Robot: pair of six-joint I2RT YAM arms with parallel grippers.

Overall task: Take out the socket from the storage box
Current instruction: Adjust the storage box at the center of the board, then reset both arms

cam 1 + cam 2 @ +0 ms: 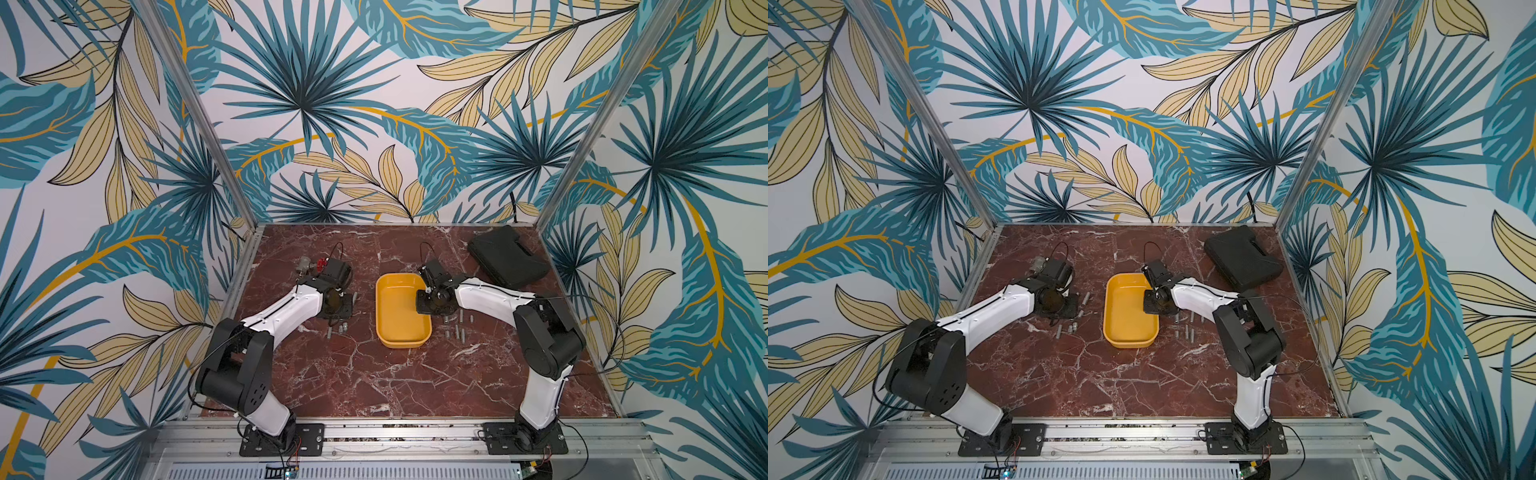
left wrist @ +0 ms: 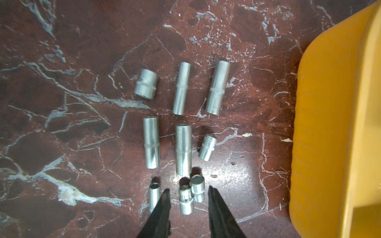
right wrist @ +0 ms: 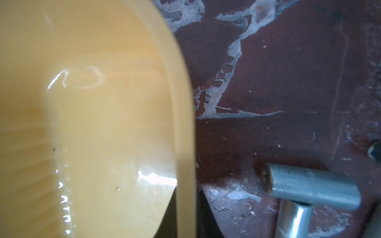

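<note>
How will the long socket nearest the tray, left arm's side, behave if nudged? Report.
The long socket lies on its side, a cylinder: it probably rolls. Its polished metal may slip when pinched. Likely heavy for its size.

Flat black case (image 1: 509, 255) at the marble table's (image 1: 374, 374) far corner; grey metal piece (image 1: 303, 266), maybe a valve.

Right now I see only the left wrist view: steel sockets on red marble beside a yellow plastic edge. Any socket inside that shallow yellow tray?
Observer: None shows. The shallow yellow plastic tray has a bare floor in both top views, except where the right gripper covers it.
Operator: Where is that gripper?
Observer: It hangs over the tray's rim on the robot's right side.
Operator: More sockets elsewhere?
Observer: Yes, a second group of steel sockets lies on the red marble tabletop just past that rim.
</note>
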